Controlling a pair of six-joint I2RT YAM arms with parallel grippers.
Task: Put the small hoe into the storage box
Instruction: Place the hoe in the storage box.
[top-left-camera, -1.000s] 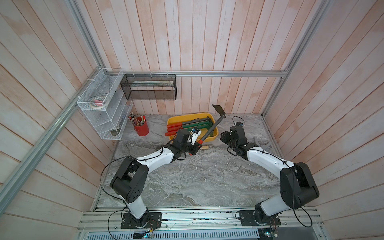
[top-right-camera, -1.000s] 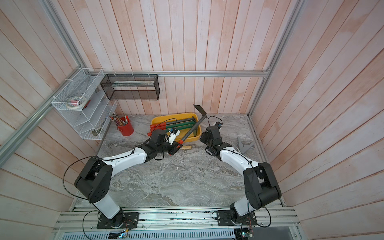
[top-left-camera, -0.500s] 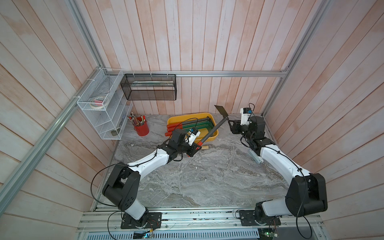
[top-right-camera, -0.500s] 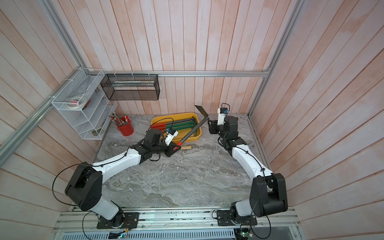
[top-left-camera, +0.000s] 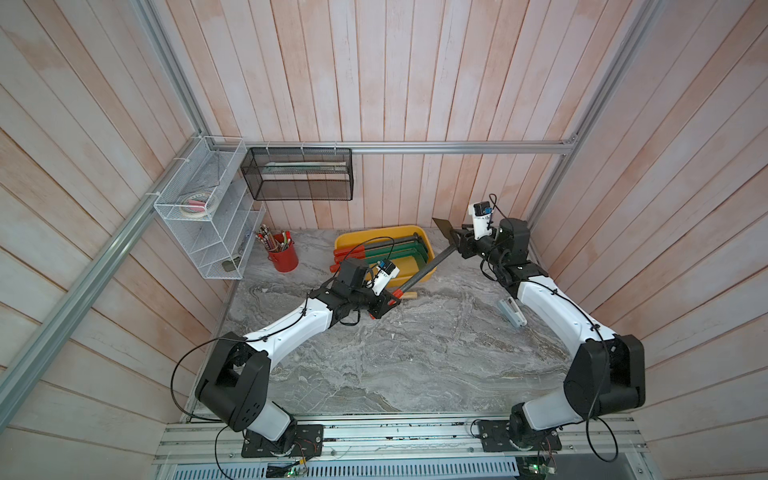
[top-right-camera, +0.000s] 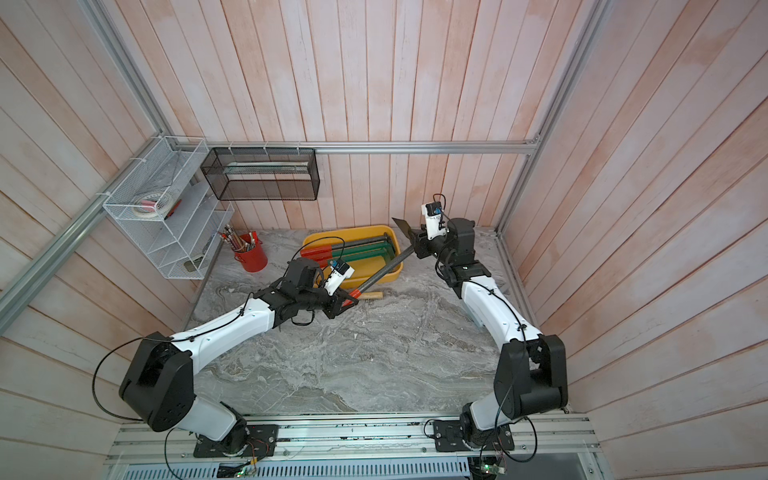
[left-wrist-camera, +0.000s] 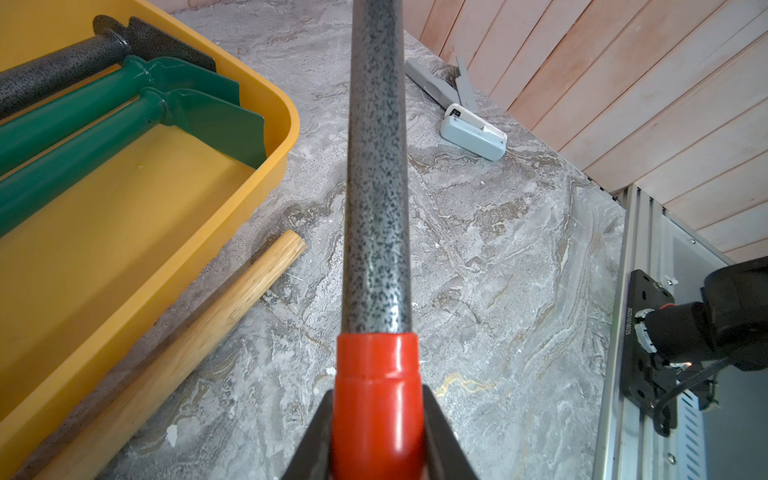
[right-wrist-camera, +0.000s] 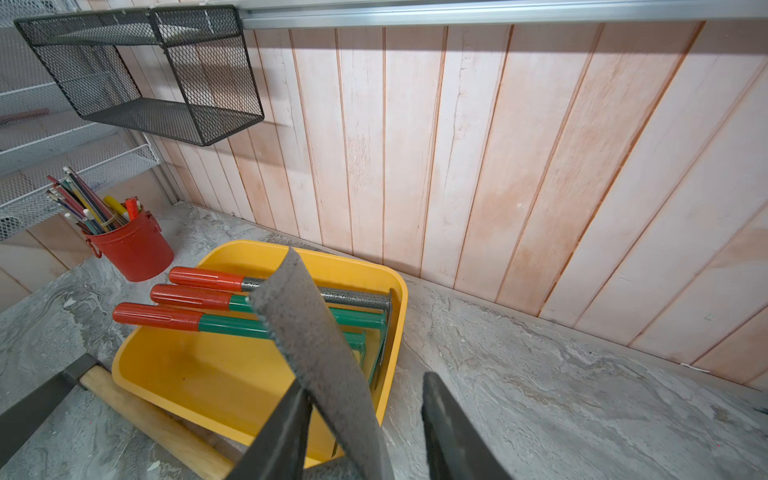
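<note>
The small hoe (top-left-camera: 432, 266) has a speckled grey shaft (left-wrist-camera: 376, 187) and a red handle, and it slants up over the front right corner of the yellow storage box (top-left-camera: 376, 230). My left gripper (top-left-camera: 395, 297) is shut on the red handle (left-wrist-camera: 378, 390), above the table in front of the box. The hoe's blade (right-wrist-camera: 316, 345) sits between the fingers of my right gripper (right-wrist-camera: 368, 384), against one finger with a gap to the other. That gripper is open, raised beside the box's right end in both top views (top-right-camera: 411, 241). The box (right-wrist-camera: 399, 291) holds three other red-handled hoes.
A wooden-handled hammer (left-wrist-camera: 187, 345) lies on the marble top along the box's front. A red pencil cup (top-left-camera: 283, 255) stands left of the box. A black mesh basket (top-left-camera: 299, 174) and a white wire rack (top-left-camera: 208, 220) hang on the walls. A pale grey device (left-wrist-camera: 473, 135) lies at the right.
My right arm has risen and brought its open fingers around the hoe's blade. The left gripper has kept its hold and shifted the hoe slightly toward the table's front.
</note>
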